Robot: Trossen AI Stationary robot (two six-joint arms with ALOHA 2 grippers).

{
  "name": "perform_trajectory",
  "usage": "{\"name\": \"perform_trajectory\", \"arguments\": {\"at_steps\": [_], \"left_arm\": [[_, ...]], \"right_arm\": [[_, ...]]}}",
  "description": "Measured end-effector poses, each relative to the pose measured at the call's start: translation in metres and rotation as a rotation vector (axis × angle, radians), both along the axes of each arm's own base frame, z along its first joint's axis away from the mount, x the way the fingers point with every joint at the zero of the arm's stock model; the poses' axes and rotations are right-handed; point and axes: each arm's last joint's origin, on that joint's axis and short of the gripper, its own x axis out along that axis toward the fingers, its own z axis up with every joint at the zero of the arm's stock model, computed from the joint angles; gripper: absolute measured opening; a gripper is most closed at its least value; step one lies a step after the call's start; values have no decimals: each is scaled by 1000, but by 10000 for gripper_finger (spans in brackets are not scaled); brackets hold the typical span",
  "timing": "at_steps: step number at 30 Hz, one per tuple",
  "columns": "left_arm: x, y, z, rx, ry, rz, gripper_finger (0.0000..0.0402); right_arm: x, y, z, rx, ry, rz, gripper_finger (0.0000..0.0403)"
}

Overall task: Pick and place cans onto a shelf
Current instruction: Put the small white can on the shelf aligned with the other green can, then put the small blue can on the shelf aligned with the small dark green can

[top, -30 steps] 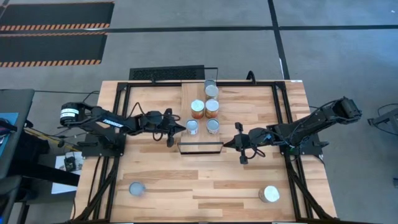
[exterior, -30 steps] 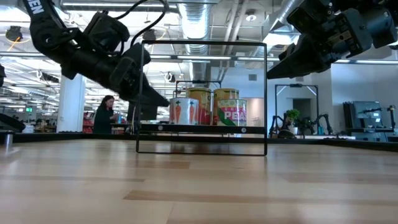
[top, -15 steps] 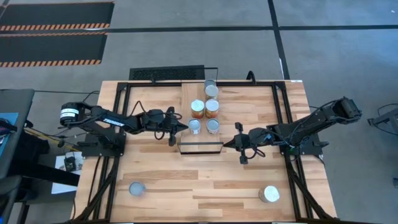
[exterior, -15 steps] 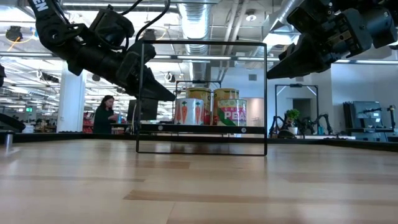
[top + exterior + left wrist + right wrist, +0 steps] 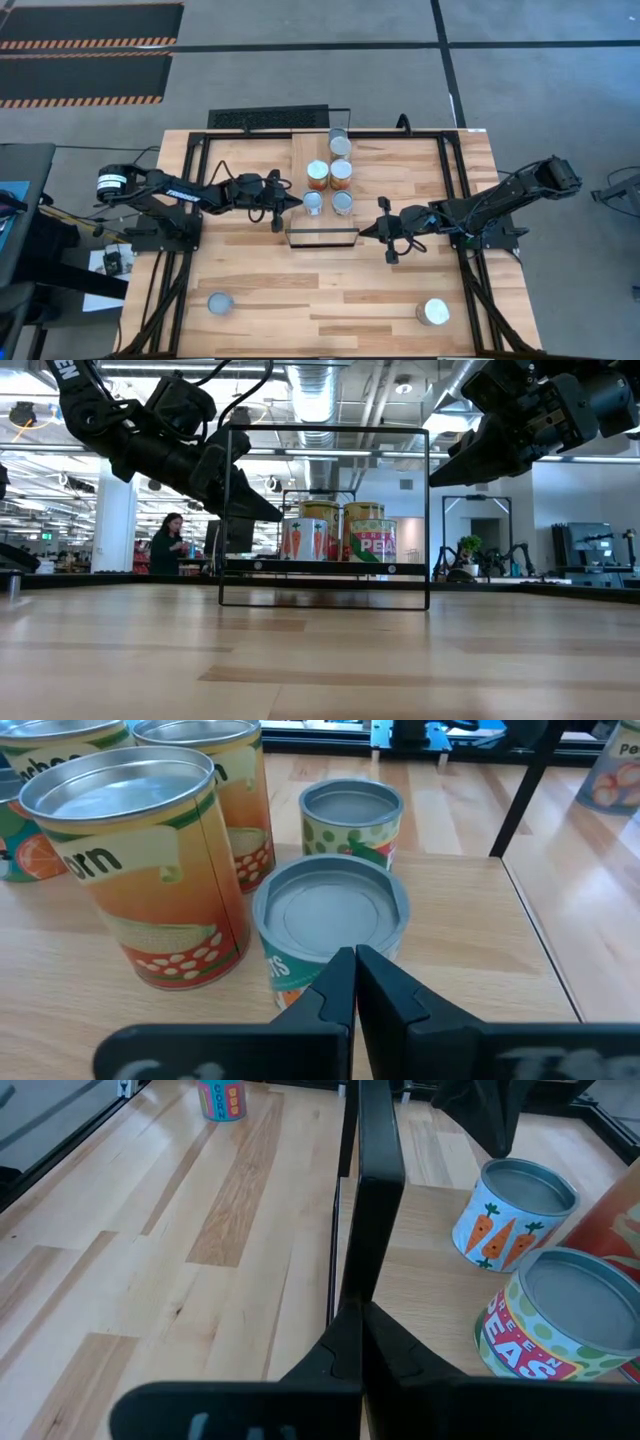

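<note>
On the counter (image 5: 400,290), 6 cans (image 5: 317,174) already stand on the shelf (image 5: 300,160) at the middle; 2 cans are left, 1 near the front left (image 5: 220,303) and 1 near the front right (image 5: 433,312), so the job looks a little over halfway done. The left tool (image 5: 296,203), fingers together and empty, sits at the shelf's left edge beside a small can (image 5: 335,925). The right tool (image 5: 367,230), fingers together and empty, waits right of the shelf's front frame. The counter is slatted light wood; behind it lies an open workshop with a person (image 5: 168,545) standing far off.
</note>
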Motion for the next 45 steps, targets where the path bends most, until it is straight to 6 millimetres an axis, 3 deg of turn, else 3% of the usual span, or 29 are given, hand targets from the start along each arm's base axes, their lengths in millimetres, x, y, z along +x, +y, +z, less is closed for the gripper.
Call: {"name": "perform_trajectory", "arguments": {"at_steps": [10,17,27,31,37,45], "left_arm": [[3,0,8,55,-48,-38,0],[-5,-1,27,98,-98,-49,0],[-37,-2,29,81,-219,-17,0],[-45,-3,33,41,-253,-91,0],[-51,-4,42,40,-287,-146,0],[-53,-5,43,46,-276,-149,0]], "right_arm": [[0,0,0,0,0,0,10],[2,0,5,-2,-16,-11,10],[9,18,37,-11,140,-30,10],[8,28,54,18,186,-32,10],[-8,52,74,147,355,-102,10],[-46,95,81,334,543,-237,18]]}}
